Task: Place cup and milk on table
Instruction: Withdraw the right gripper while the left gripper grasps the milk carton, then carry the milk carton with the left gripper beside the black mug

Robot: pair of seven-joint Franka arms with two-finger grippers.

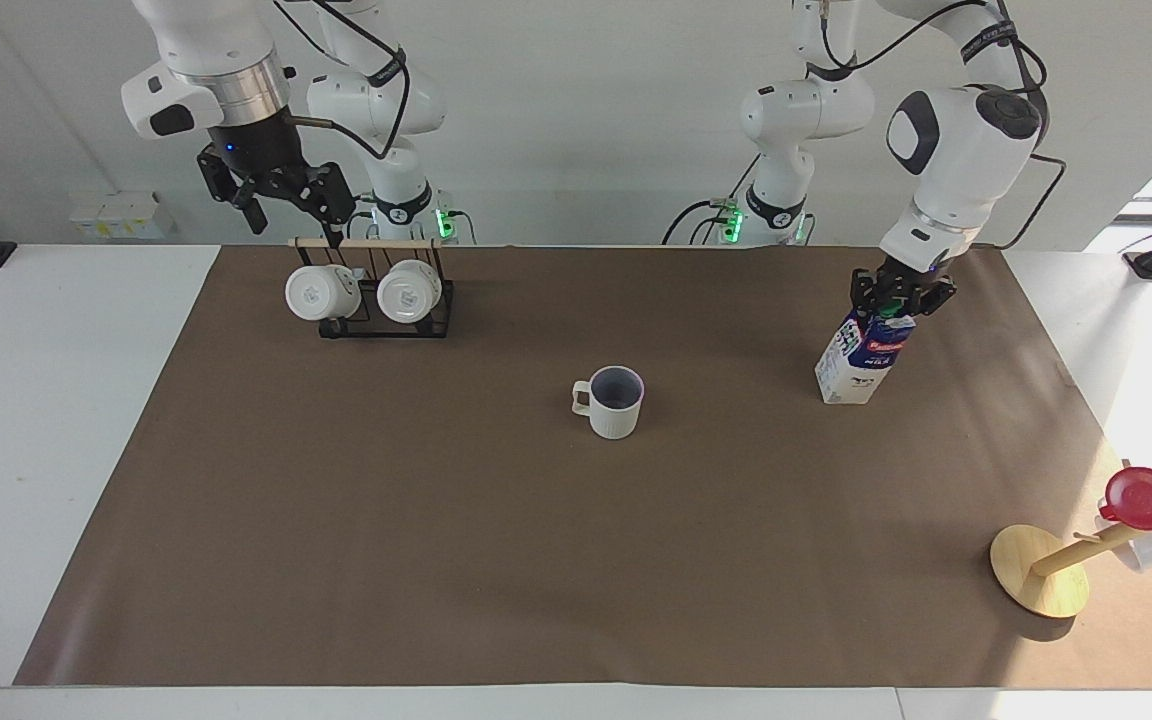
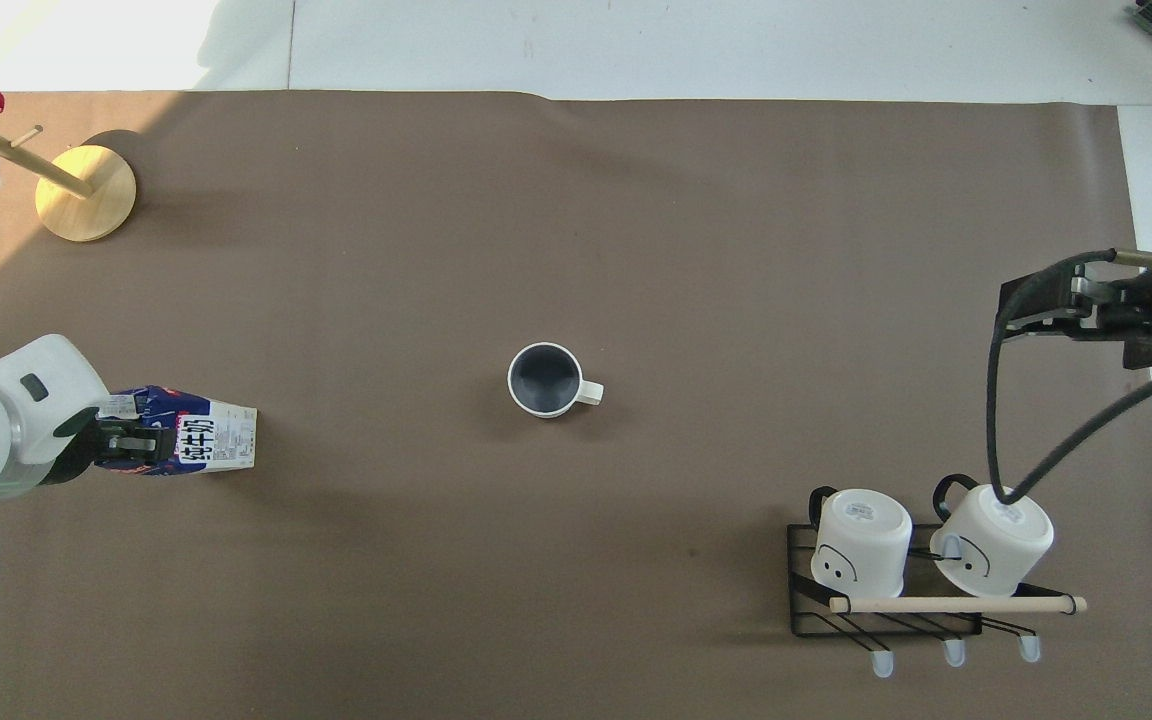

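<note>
The left gripper (image 1: 900, 297) is clamped on the top of the milk (image 1: 859, 355), which stands a little tilted on the brown sheet of the table (image 1: 496, 560) toward the left arm's end. The cup (image 1: 613, 401) sits upright at the middle of the sheet, well apart from the carton. The right gripper (image 1: 281, 205) hangs with its fingers spread and empty, high up, off to the side of the rack (image 1: 381, 300) holding two white mugs (image 1: 316, 292).
</note>
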